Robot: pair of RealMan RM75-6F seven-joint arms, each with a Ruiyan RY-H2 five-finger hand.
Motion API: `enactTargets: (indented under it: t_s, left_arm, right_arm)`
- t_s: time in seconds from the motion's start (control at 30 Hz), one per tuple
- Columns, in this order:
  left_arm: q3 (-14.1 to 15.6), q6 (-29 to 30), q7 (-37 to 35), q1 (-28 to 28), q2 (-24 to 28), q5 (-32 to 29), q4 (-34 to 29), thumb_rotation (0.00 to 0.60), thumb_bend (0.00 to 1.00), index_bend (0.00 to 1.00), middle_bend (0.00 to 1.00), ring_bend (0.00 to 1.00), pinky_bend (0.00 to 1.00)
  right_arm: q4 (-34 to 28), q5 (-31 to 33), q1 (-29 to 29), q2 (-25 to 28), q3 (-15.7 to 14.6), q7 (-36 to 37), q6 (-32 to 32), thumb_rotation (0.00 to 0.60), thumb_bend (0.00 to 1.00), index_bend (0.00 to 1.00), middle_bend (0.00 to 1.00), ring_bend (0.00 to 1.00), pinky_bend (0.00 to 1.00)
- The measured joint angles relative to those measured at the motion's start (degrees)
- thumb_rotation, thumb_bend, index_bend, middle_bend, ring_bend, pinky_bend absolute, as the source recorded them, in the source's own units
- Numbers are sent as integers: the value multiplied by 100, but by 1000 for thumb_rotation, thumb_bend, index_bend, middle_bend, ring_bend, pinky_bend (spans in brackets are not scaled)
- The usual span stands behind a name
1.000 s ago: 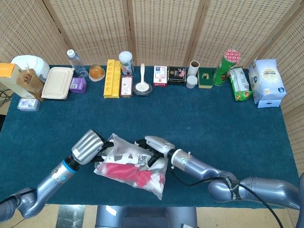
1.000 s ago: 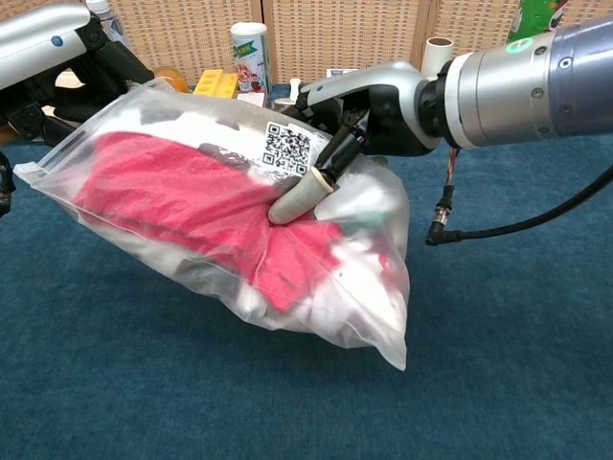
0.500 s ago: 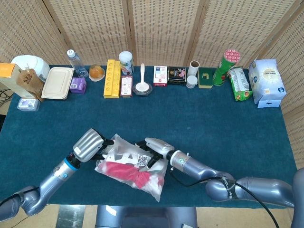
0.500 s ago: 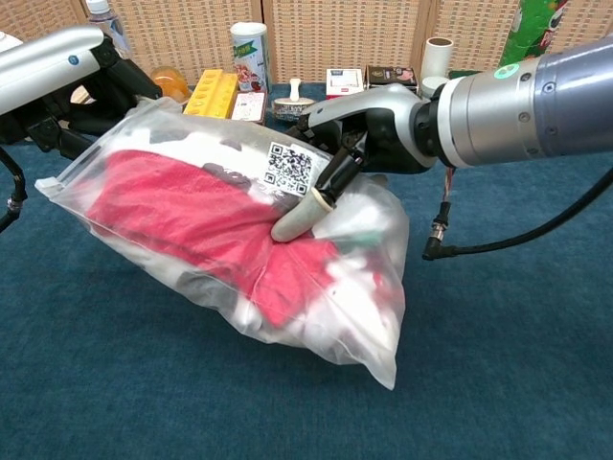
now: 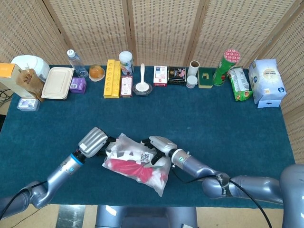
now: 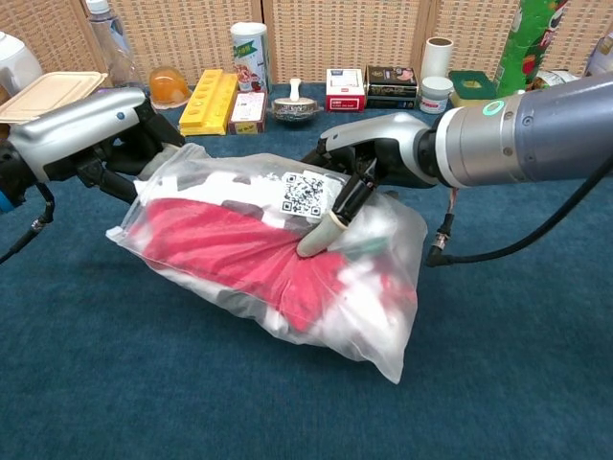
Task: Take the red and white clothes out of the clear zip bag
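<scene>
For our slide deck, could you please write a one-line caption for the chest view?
Both hands, left and right, grip a clear plastic zip bag of red and white clothes over the blue table.

Clothes (image 6: 239,254) inside zip bag (image 6: 383,326); left hand (image 6: 96,139) at bag's left, right hand (image 6: 369,168) at right.

Clear zip bag (image 6: 383,326), red and white clothes (image 6: 239,251), teal tablecloth (image 5: 213,118)

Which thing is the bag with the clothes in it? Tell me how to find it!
Look at the blue table, near its front edge, between the two robot hands. The bag is held up there, see-through and puffy. Unlike the boxes and bottles along the back, it shows red and white cloth inside and has a square black-and-white code sticker on top.
</scene>
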Motion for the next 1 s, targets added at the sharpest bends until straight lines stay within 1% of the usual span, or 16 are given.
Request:
enactTargets:
  t_s: [0.03, 0.1, 0.13, 0.17, 0.2, 0.27, 0.3, 0.4, 0.43, 0.5, 0.6, 0.7, 0.87, 0.93, 1.0]
  left_arm:
    - [-1, -46, -33, -21, -74, -25, 98, 600, 447, 833, 1000, 1000, 1000]
    - [-11, -176, -79, -83, -260, -87, 348, 600, 447, 833, 1000, 1000, 1000]
    - [-18, -241, -96, -112, -345, -118, 460, 600, 447, 833, 1000, 1000, 1000]
    - [-26, -313, -115, -145, -433, -153, 571, 600, 447, 833, 1000, 1000, 1000]
    - [-38, -412, -142, -191, -551, -200, 711, 600, 447, 834, 1000, 1000, 1000]
    - [-56, -534, -168, -265, -711, -256, 898, 600, 447, 834, 1000, 1000, 1000]
    - [-69, -587, -170, -314, -804, -283, 1005, 600, 447, 834, 1000, 1000, 1000]
    - [-118, -694, -149, -440, -993, -347, 1206, 600, 446, 834, 1000, 1000, 1000]
    - [-135, -724, -146, -474, -1025, -369, 1230, 600, 446, 835, 1000, 1000, 1000]
    - [-153, -756, -133, -525, -1042, -391, 1216, 600, 445, 834, 1000, 1000, 1000]
    - [-149, -784, -83, -567, -985, -392, 1111, 600, 444, 834, 1000, 1000, 1000]
    - [-149, -868, -5, -604, -860, -432, 941, 600, 442, 835, 1000, 1000, 1000]
    - [-188, -1038, 217, -668, -682, -562, 719, 600, 440, 834, 1000, 1000, 1000]
    - [-211, -1080, 299, -692, -638, -607, 643, 600, 439, 834, 1000, 1000, 1000]
    - [-235, -1110, 345, -713, -596, -647, 569, 600, 439, 835, 1000, 1000, 1000]
  right_arm:
    - [20, 73, 18, -9, -29, -44, 11, 600, 242, 369, 497, 697, 800]
    - [59, 258, 56, -25, -84, -132, 29, 600, 242, 188, 334, 524, 666]
    - [69, 337, 69, -30, -97, -154, 39, 600, 242, 138, 288, 477, 626]
    - [79, 411, 80, -36, -107, -177, 57, 600, 242, 65, 223, 406, 560]
    - [87, 485, 85, -47, -109, -197, 98, 600, 241, 32, 189, 367, 522]
    - [95, 521, 70, -67, -98, -210, 195, 600, 239, 2, 135, 306, 451]
    - [98, 520, 47, -82, -89, -220, 280, 600, 235, 0, 108, 278, 417]
    - [99, 475, -54, -116, -52, -243, 551, 600, 218, 0, 63, 235, 351]
    - [96, 444, -97, -123, -35, -245, 644, 600, 211, 0, 58, 227, 336]
    - [76, 319, -223, -118, 9, -238, 857, 600, 186, 0, 49, 192, 266]
    - [40, 11, -397, -24, 30, -264, 1118, 600, 163, 0, 68, 175, 227]
    - [5, -435, -560, 146, -27, -383, 1309, 600, 156, 27, 120, 187, 221]
    - [-73, -1334, -836, 471, -191, -534, 1615, 600, 145, 112, 190, 225, 220]
    - [-101, -1739, -939, 610, -276, -546, 1699, 600, 138, 144, 217, 246, 235]
    - [-107, -2152, -1036, 739, -382, -554, 1777, 600, 134, 179, 248, 276, 271]
